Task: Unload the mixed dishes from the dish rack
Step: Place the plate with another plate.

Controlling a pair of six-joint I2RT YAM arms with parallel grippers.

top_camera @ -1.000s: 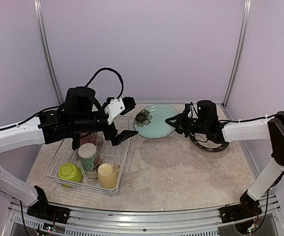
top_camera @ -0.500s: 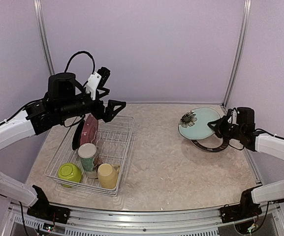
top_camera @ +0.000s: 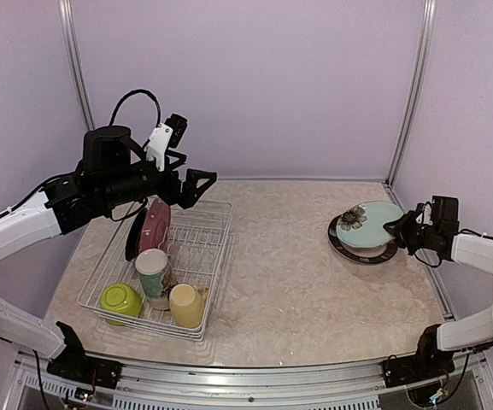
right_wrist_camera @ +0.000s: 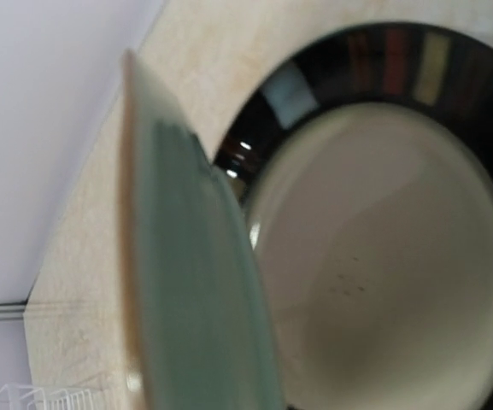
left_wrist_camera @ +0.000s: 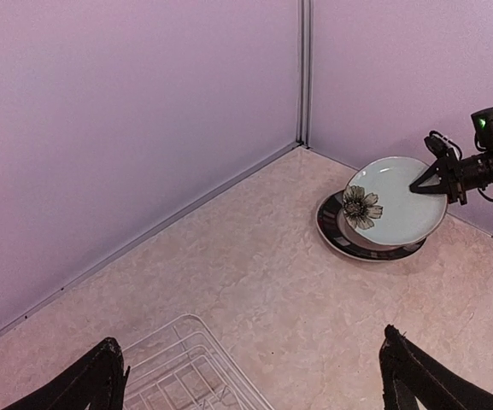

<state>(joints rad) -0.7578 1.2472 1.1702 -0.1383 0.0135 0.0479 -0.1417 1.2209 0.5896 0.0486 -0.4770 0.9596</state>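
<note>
Right gripper (top_camera: 396,228) has lowered the green plate (top_camera: 368,224) over the dark-rimmed plate (top_camera: 343,247)

The pale green plate (top_camera: 370,224) has a dark flower, the plate under it (top_camera: 357,254) is cream with a black striped rim, and the white rack (top_camera: 208,248) holds a pink plate (top_camera: 155,226), lime-green bowl (top_camera: 120,300) and yellow mug (top_camera: 186,305).

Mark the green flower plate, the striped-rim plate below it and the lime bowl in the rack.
green flower plate (top_camera: 374,225): top external view, middle of its face.
striped-rim plate (top_camera: 359,255): top external view, near part of its dark rim.
lime bowl (top_camera: 120,301): top external view, its middle.
</note>
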